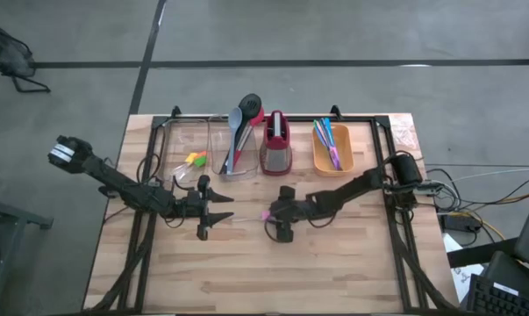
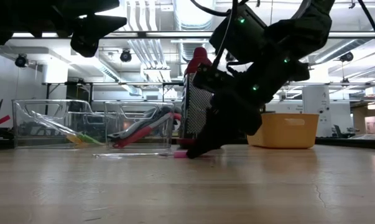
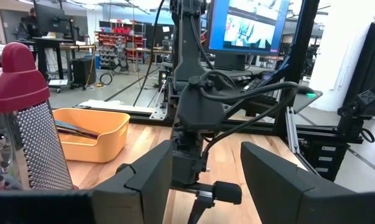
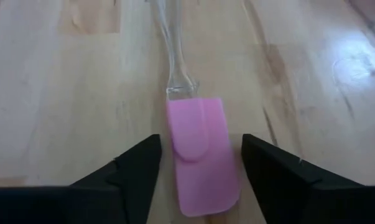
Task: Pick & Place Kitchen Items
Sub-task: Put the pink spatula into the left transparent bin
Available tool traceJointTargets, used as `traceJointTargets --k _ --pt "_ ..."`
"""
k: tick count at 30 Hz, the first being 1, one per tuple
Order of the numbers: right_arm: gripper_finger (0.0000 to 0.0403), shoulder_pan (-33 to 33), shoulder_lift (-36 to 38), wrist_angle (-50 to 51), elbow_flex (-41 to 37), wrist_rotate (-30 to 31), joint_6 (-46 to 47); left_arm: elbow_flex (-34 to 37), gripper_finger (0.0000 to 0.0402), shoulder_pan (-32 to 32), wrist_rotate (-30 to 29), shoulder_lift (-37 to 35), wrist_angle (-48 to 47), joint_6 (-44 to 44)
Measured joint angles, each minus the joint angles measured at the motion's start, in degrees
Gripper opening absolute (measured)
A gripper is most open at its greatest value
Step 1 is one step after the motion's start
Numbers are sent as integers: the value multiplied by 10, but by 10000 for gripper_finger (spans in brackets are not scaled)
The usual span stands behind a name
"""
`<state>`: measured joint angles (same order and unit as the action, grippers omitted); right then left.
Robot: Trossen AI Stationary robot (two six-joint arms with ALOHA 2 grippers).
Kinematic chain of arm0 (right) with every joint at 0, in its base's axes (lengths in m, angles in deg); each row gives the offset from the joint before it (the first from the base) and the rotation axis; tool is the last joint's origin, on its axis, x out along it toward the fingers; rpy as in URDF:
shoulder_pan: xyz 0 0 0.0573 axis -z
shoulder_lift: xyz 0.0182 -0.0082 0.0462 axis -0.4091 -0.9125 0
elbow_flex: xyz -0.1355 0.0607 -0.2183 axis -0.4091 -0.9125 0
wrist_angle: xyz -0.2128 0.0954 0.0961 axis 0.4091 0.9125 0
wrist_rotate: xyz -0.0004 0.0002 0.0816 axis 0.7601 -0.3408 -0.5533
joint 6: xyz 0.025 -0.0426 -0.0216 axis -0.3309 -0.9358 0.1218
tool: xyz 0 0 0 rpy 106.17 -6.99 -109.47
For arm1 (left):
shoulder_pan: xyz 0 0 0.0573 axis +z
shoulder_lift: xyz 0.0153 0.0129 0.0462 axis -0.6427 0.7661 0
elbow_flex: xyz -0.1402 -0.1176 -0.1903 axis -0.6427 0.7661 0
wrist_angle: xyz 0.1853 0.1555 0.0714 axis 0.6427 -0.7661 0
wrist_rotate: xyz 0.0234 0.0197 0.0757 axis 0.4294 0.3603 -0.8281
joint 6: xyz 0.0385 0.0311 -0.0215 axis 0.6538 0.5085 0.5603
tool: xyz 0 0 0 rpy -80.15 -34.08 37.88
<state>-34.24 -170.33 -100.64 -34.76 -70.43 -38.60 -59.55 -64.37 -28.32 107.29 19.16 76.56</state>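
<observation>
Two pincers: we see the right pincer [image 1: 279, 230] low over the middle of the counter [image 1: 334, 272], and the left pincer [image 1: 204, 230] waiting just to its left, its fingers spread wide and empty.
Spatula: the pink spatula [image 4: 199, 152] lies flat on the wood, its clear handle running away from the right pincer, its blade between that pincer's two fingers [image 4: 128, 171].
Right pincer state: wide apart, either side of the blade, nothing held yet.
Main risk: we judge the blade thin and flat, so fingers closing too high could skate over it or push it along the wood.
Second risk: a grip on the blade alone may let the long handle droop or swing.
Third risk: the two pincers stand near each other; a sideways lift could clip the left one.
Far edge: grater [image 1: 275, 140], clear bins [image 1: 194, 149] and orange bin [image 1: 332, 162] crowd it.
Open room: the near half of the counter is bare wood.
</observation>
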Motion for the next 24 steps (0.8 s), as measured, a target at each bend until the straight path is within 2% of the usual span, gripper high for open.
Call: traceJointTargets --k 9,19,24 --pt "145 0 0 22 2 -13 5 0 197 0 0 0 0 -2" --pt "20 -2 1 35 10 -13 -28 2 197 0 0 0 0 -2" --pt "13 -6 10 53 25 -12 -34 4 197 0 0 0 -1 -2"
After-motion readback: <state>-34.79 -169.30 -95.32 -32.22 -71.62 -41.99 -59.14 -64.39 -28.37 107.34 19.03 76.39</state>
